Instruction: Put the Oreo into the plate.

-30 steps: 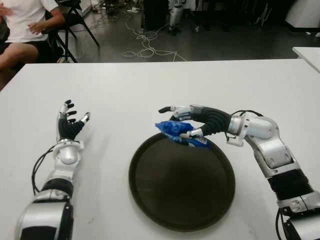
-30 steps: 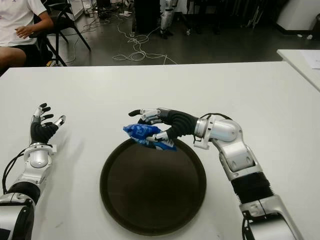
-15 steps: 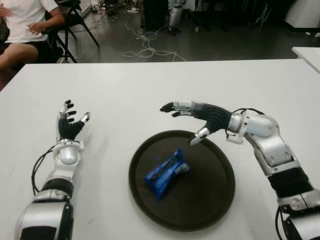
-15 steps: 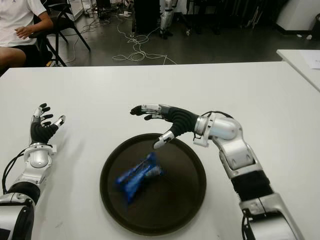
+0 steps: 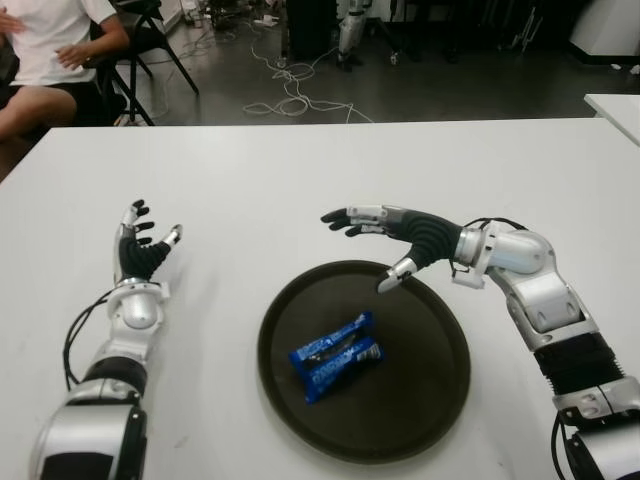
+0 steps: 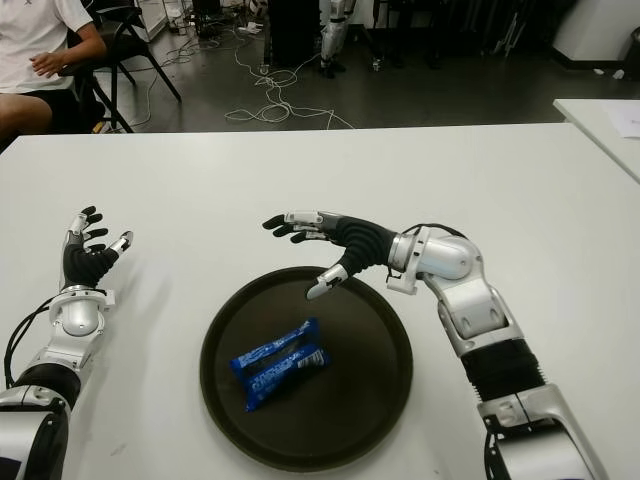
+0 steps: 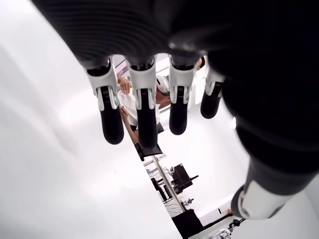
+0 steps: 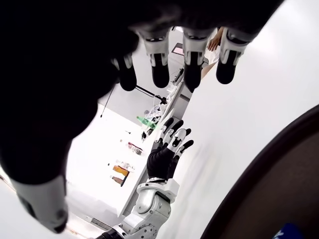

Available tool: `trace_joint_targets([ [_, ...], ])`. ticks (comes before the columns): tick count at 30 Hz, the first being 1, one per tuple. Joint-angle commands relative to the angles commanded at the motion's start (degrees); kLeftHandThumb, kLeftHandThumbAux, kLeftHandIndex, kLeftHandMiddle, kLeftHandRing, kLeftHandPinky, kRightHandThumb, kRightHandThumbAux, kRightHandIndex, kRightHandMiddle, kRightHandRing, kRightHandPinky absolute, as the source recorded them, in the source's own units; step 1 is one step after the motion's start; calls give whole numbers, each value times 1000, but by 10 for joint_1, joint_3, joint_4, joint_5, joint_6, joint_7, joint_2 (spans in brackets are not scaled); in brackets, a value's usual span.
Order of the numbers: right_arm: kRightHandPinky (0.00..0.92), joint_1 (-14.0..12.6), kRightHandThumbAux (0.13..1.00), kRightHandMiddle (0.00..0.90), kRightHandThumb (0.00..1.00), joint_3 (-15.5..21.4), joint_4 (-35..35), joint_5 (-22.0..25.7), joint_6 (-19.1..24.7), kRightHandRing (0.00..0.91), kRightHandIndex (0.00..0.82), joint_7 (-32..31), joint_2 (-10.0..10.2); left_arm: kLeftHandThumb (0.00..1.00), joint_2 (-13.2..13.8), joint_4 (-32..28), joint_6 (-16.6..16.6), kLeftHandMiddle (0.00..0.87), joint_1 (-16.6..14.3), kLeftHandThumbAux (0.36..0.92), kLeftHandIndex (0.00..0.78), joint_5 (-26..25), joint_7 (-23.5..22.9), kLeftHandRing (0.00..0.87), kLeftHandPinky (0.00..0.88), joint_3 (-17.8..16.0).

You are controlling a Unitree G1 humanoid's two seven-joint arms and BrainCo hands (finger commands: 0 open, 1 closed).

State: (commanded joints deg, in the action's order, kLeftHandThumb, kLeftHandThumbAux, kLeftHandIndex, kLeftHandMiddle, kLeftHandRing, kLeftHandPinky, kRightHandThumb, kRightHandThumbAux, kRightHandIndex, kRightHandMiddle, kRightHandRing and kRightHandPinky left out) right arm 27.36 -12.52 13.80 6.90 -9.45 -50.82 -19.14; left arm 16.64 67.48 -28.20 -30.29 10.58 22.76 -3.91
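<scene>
The blue Oreo packet (image 5: pixel 336 355) lies flat inside the dark round plate (image 5: pixel 420 400), left of its middle. My right hand (image 5: pixel 372 240) hovers over the plate's far rim with its fingers spread and nothing in it. In the right wrist view only a blue corner of the Oreo packet (image 8: pixel 290 231) shows at the plate (image 8: pixel 279 184) edge. My left hand (image 5: pixel 143 243) is at the left of the table, fingers spread upward, holding nothing.
The white table (image 5: pixel 300 180) surrounds the plate. A seated person (image 5: pixel 50 50) is beyond the far left corner, with chairs and cables on the floor behind. Another white table corner (image 5: pixel 615 105) shows at the far right.
My right hand opened and let go of the Oreo packet, which dropped from the plate's far rim into the plate and settled flat. The left hand stayed put.
</scene>
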Motion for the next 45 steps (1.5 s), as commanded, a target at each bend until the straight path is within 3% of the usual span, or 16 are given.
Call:
trace_joint_targets([
  [6, 79, -12, 693, 104, 0, 2, 0, 5, -11, 79, 100, 2, 6, 223, -2, -2, -1, 177, 1, 688, 98, -5, -1, 205, 236, -3],
  [20, 83, -11, 720, 122, 0, 4, -13, -9, 8, 99, 122, 21, 4, 212, -2, -4, 1, 165, 0, 705, 93, -3, 1, 191, 225, -1],
  [30, 71, 11, 724, 104, 0, 8, 19, -44, -17, 84, 113, 50, -2, 221, -3, -6, -2, 165, 3, 693, 96, -4, 0, 196, 244, -1],
  [34, 64, 4, 737, 103, 0, 27, 47, -112, -31, 88, 112, 180, 13, 223, -4, -6, -5, 172, 2, 689, 100, -7, -1, 204, 255, -3],
  [42, 83, 20, 770, 131, 0, 68, 90, -131, -51, 121, 123, 296, 26, 224, -3, -6, -7, 175, 3, 699, 97, -3, 0, 206, 247, 0],
  [45, 70, 63, 791, 122, 0, 87, 194, -141, -79, 112, 125, 353, 26, 214, -2, -6, -7, 181, 3, 699, 98, 2, 4, 211, 256, 3],
])
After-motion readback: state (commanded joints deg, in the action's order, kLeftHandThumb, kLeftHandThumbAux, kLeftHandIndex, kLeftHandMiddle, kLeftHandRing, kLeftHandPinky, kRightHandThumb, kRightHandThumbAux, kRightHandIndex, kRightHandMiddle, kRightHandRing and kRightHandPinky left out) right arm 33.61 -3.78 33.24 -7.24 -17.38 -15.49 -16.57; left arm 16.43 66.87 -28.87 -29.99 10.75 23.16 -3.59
